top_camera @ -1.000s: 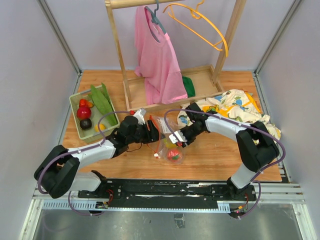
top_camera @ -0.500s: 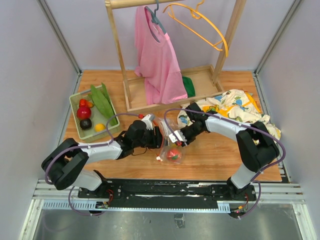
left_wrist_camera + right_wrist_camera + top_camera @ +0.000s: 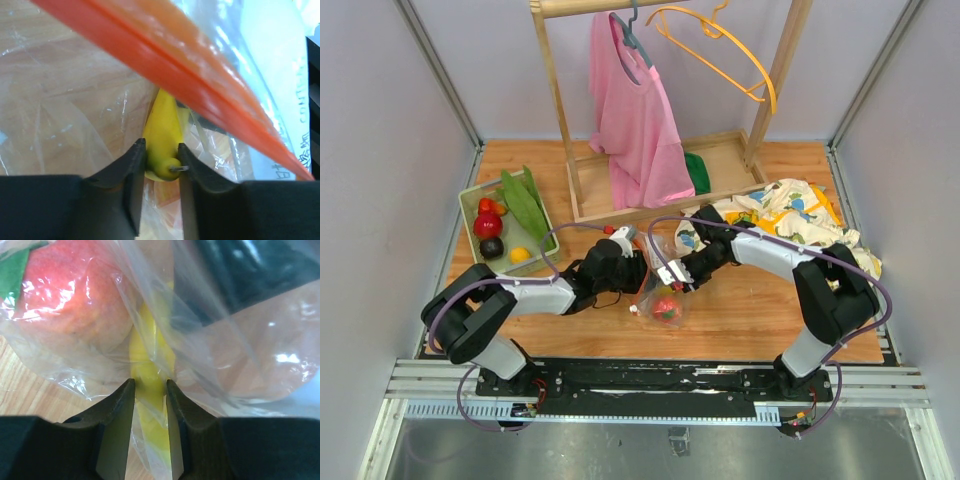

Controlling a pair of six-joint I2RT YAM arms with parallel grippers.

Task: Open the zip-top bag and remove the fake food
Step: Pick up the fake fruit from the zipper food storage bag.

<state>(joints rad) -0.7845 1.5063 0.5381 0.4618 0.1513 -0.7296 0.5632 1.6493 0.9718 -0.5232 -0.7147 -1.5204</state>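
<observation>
Yellow fake food (image 3: 162, 120) sits pinched in your left gripper (image 3: 161, 150); your right gripper (image 3: 150, 385) narrowly clamps the bag (image 3: 225, 350)

The wooden table (image 3: 750, 310) carries a green tray (image 3: 470, 235) at the left, a rack (image 3: 725, 160) at the back, a crumpled cloth (image 3: 790, 210) at the right (dinosaur-printed) and a bag (image 3: 655, 290) near the front middle.

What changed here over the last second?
The left end effector slid right into the clear crinkly zip-top bag with the orange-red strip and narrowed onto a yellow plastic fake-food piece. The right end effector stayed pinching the bag's plastic; the red plastic fruit inside and the pale green tray kept their places.
</observation>
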